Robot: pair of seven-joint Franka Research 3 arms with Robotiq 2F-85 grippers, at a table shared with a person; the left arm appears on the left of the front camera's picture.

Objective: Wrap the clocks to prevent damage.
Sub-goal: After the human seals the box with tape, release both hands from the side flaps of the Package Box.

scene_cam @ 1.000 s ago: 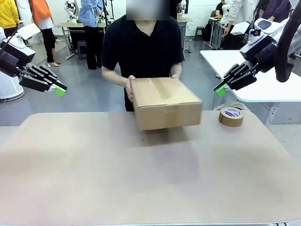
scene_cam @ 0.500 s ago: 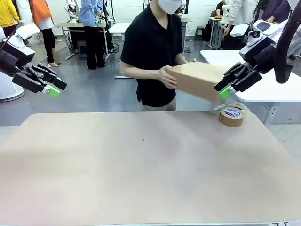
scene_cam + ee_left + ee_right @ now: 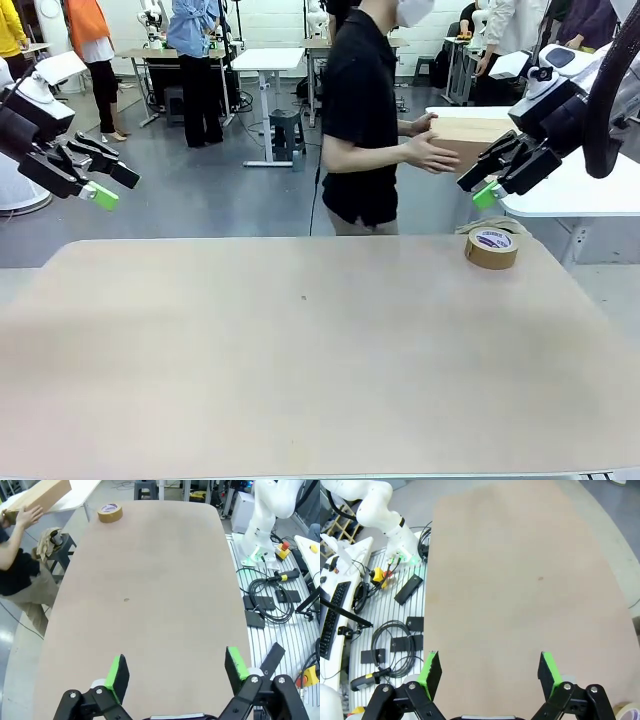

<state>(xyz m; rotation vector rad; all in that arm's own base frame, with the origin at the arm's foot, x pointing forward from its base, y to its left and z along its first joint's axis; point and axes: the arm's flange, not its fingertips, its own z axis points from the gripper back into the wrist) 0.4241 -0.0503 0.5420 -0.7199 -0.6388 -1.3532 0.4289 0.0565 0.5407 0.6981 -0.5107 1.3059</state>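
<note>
The clocks are out of view. A person in a black shirt stands at the far side of the table, turned to the right, and holds a closed cardboard box (image 3: 462,138) in both hands above a side table. The same box (image 3: 41,497) is at the top left of the left wrist view. My left gripper (image 3: 115,186) hangs open in the air beyond the table's left end, nothing between its fingers (image 3: 118,672). My right gripper (image 3: 478,187) hangs open just beside the box, apart from it, and is bare too (image 3: 489,669).
A roll of brown packing tape (image 3: 491,247) lies on the tan table (image 3: 300,350) at its far right. A white side table (image 3: 560,190) stands beyond on the right. Cables and control boxes (image 3: 270,600) lie on a slotted metal platform on the robot's side.
The person has lifted the box off the table and carried it to the right, turning away. Both grippers have opened wider and stayed up in the air.
</note>
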